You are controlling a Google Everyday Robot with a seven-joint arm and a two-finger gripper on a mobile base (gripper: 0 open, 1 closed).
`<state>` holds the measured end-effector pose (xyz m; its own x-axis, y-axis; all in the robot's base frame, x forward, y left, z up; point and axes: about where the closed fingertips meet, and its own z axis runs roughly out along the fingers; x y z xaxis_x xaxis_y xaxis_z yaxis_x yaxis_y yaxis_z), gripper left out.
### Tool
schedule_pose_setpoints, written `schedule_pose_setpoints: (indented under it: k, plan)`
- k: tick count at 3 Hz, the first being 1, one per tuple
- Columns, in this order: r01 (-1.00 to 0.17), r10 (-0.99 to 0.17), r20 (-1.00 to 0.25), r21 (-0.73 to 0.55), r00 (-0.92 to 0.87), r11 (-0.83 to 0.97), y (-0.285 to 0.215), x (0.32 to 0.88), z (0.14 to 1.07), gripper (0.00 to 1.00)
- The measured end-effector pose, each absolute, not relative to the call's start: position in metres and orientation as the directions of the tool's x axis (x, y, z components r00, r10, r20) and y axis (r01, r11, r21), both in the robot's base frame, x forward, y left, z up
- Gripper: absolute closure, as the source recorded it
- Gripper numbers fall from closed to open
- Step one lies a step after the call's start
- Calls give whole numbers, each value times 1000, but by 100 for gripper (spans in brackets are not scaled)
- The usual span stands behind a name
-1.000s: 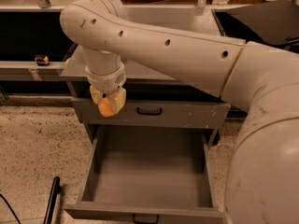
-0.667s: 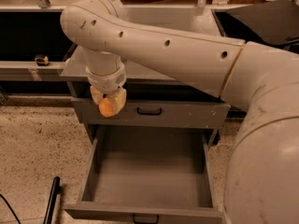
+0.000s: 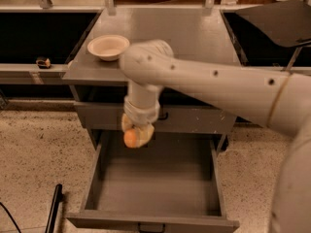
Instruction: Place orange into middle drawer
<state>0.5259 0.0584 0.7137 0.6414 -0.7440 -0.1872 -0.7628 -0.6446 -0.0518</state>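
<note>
My gripper (image 3: 134, 136) points down and is shut on the orange (image 3: 131, 139), a small round fruit held between the pale fingers. It hangs over the back left part of the open middle drawer (image 3: 160, 188), a deep grey drawer with a plain floor and a black handle at its front edge. The orange is above the drawer floor, not touching it. My white arm reaches in from the right and covers part of the cabinet.
A shallow beige bowl (image 3: 108, 46) sits on the grey cabinet top (image 3: 194, 33) at the left. The closed upper drawer front (image 3: 194, 120) with white scuffs is behind the gripper. A black pole (image 3: 53, 210) lies on the speckled floor at the left.
My arm has swung right and down, carrying the orange from in front of the cabinet's left edge to over the open drawer. The bowl now shows.
</note>
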Motion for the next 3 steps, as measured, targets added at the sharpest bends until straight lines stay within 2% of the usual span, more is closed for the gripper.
schedule_pose_setpoints:
  k: [1,2,3]
  plan:
    - [-859,-813,-304,-37,496,-511,14,497,644,100]
    - [-909,-824,-389,-116,413,-401,-9,501,603,100]
    - [-917,-826,-397,-158,399,-367,-10,511,602,100]
